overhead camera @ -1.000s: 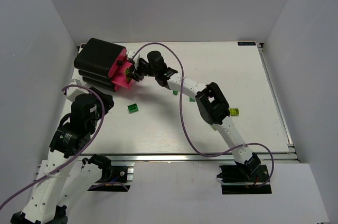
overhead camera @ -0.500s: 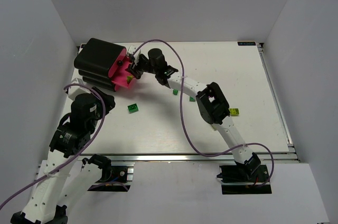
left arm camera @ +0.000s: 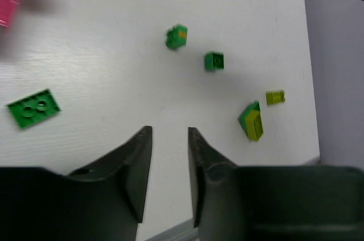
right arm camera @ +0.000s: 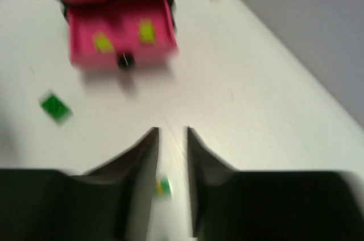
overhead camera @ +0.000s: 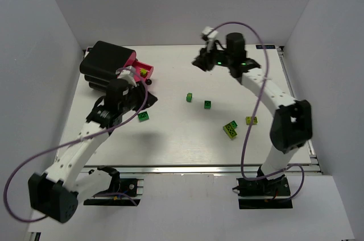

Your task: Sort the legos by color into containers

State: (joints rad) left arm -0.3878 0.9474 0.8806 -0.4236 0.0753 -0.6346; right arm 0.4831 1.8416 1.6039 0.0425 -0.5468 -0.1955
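Containers point(overhead camera: 105, 62) sit far left, one pink drawer point(right arm camera: 122, 36) pulled out holding two blurred yellow-green legos point(right arm camera: 103, 42), while left gripper point(left arm camera: 169, 136) and right gripper point(right arm camera: 172, 136) each stand barely parted, pinching nothing.

A white table point(overhead camera: 182, 138) with a faint wood grain sits boxed in by plain pale grey walls point(overhead camera: 182, 2) at the left, back and right. Aluminium rails point(overhead camera: 199, 168) edge its near and right sides, and even light casts soft shadows on it.
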